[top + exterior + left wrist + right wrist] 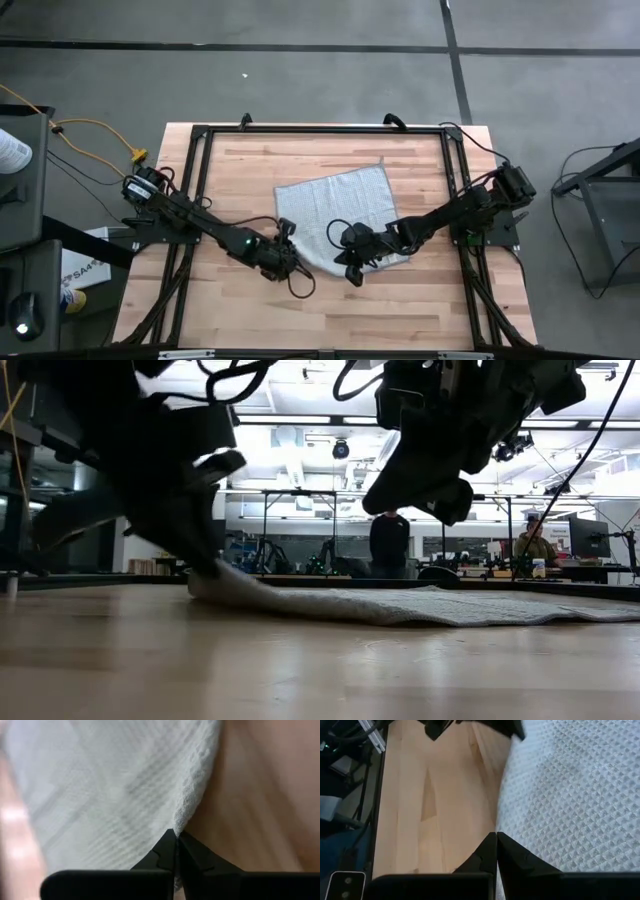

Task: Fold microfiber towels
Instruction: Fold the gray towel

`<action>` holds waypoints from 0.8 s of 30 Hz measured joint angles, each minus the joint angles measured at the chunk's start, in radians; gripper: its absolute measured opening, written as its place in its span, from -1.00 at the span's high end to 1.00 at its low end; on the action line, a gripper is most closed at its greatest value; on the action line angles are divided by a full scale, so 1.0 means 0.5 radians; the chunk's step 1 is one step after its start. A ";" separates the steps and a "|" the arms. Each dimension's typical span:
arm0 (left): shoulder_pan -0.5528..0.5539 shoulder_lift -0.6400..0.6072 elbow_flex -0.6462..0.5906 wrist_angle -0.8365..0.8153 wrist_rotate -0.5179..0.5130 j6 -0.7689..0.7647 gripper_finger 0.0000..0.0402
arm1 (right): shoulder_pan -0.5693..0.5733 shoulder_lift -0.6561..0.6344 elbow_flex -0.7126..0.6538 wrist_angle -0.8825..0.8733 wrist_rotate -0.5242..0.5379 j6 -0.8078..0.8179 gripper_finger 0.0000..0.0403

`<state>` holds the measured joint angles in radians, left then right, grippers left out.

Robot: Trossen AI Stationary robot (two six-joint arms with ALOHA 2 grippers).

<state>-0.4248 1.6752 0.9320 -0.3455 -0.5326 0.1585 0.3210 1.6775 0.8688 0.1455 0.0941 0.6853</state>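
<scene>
The left (287, 256) gripper pinches the towel's (340, 205) lower edge (fingers pressed together); cloth extends toward upper frame.

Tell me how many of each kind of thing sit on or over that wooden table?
Towel: 1
Robot grippers: 2, the left gripper and the right gripper, both at the towel's near edge
Total: 3
</scene>
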 joint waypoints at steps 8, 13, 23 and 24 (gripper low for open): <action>0.175 0.000 0.063 -0.041 -0.119 0.078 0.98 | 0.057 0.000 0.000 0.001 -0.034 -0.013 0.99; 0.285 0.000 0.064 -0.027 -0.224 0.116 0.99 | 0.132 0.000 0.000 0.002 0.111 -0.044 0.99; 0.527 0.000 0.064 0.212 -0.263 0.317 0.99 | 0.170 0.000 0.000 0.002 0.277 -0.065 0.99; 0.548 0.000 0.064 0.236 -0.260 0.328 0.99 | 0.170 0.000 0.000 0.002 0.279 -0.065 0.99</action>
<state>-0.1505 1.6751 0.9638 -0.2274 -0.6626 0.3226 0.4061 1.6775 0.8688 0.1463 0.2337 0.6529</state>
